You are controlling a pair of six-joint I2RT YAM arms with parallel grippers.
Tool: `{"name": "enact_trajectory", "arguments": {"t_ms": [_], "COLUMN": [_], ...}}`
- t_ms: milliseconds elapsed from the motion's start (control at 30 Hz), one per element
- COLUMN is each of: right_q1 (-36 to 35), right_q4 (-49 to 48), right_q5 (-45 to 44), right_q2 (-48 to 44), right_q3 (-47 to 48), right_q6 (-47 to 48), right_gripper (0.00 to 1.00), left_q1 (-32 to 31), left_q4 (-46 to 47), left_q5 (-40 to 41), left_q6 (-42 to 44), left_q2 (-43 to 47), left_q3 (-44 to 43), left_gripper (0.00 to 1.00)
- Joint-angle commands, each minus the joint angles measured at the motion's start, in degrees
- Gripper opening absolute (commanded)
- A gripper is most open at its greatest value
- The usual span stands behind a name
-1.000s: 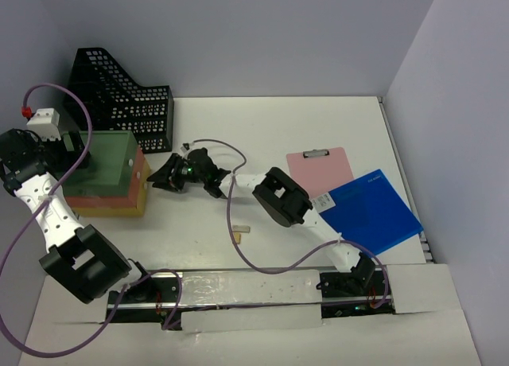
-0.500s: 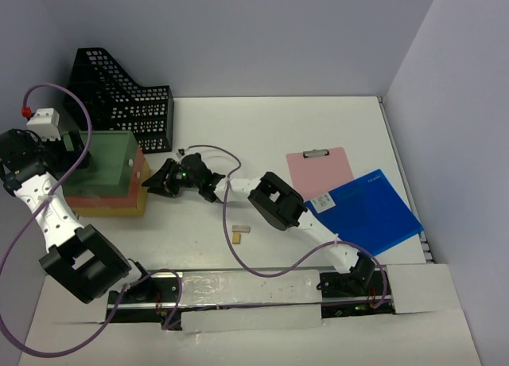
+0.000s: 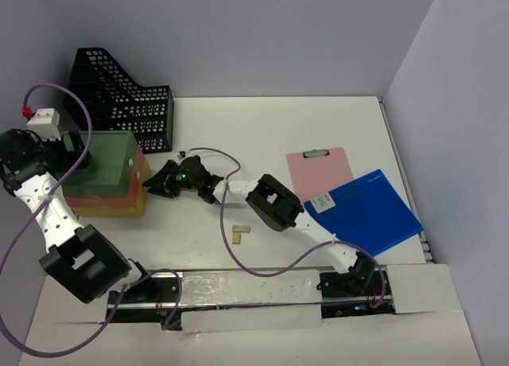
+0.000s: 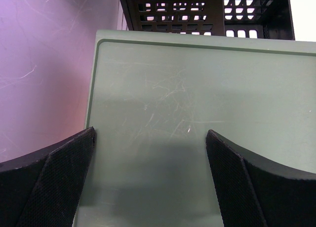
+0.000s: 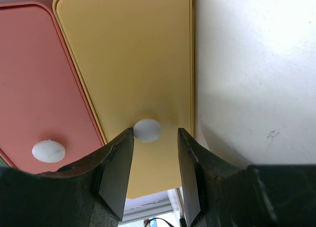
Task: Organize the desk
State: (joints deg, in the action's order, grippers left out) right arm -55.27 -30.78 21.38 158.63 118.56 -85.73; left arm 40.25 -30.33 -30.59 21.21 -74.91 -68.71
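At left on the large flat white matte desk (image 3: 318, 127), a small plastic drawer unit (image 3: 107, 183) is stacked green over salmon over yellow. It sits just in front of a black mesh file holder (image 3: 127, 103) in the far-left corner. The desk fills the floor of the top view, between pale lavender walls (image 3: 238, 32).

Left gripper (image 4: 150, 135) hangs over the unit's flat green top (image 4: 197, 89). Its fingers (image 4: 49, 182) are spread wide with nothing gripped, only the scratched green surface below them. The mesh holder shows past the far edge.

Right arm is stretched across to the left, with the right gripper (image 5: 155, 131) at the unit's front face. In the right wrist view its fingers (image 5: 116, 172) are about half apart and straddle the round white knob (image 5: 147, 130) of the yellow drawer front (image 5: 128, 64). The knob sits at the fingertips, close to the left-hand tip in that view, with a gap on the other side, so it is not clamped. The salmon drawer front (image 5: 39, 79) next to it has a second white knob (image 5: 48, 151), untouched.

Right side of the desk: a pink clipboard (image 3: 320, 169) with a metal clip at its far end. A flat blue folder (image 3: 374, 215) with a white label lies against the clipboard's near-right corner.

Mid-desk, near the arm bases, is a small tan wooden block (image 3: 238, 237) with a small pale piece touching it. Purple cables (image 3: 83, 119) trail from both arms.
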Motion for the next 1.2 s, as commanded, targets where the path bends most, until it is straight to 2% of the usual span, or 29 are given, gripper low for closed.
{"name": "enact_trajectory", "arguments": {"t_ms": [0,233,400,967,1167], "right_q1": [-0.02,-0.11,-0.02,-0.65,-1.01], "right_q4": [-1.52,-2.42,-2.60,-4.22,-4.11], "right_q5": [-1.60,-2.20,-2.14,0.19,0.60], "right_q2": [0.45,2.15,2.73,2.02,2.74], "right_q3": [2.83,4.49,5.07,5.07,6.38], "right_q6": [-1.35,-3.21,-4.03,-4.88,-5.54], "right_gripper": [0.48,0.46,0.40,0.41,0.34], "left_q1": [0.00,0.00,0.00,0.00,0.00], "left_q4": [-11.69,-11.44,-11.33,-10.65,-10.63], "left_q5": [-0.98,-0.79,-0.38,0.20,0.27], "left_q6": [-2.40,-2.40,-2.13,-2.05,-2.05], "left_q2": [-2.69,-2.71,-2.62,-2.62,-2.69], "left_q3": [2.51,2.85,3.14,4.20,4.31], "left_gripper": [0.99,0.99,0.99,0.99,0.99]}}
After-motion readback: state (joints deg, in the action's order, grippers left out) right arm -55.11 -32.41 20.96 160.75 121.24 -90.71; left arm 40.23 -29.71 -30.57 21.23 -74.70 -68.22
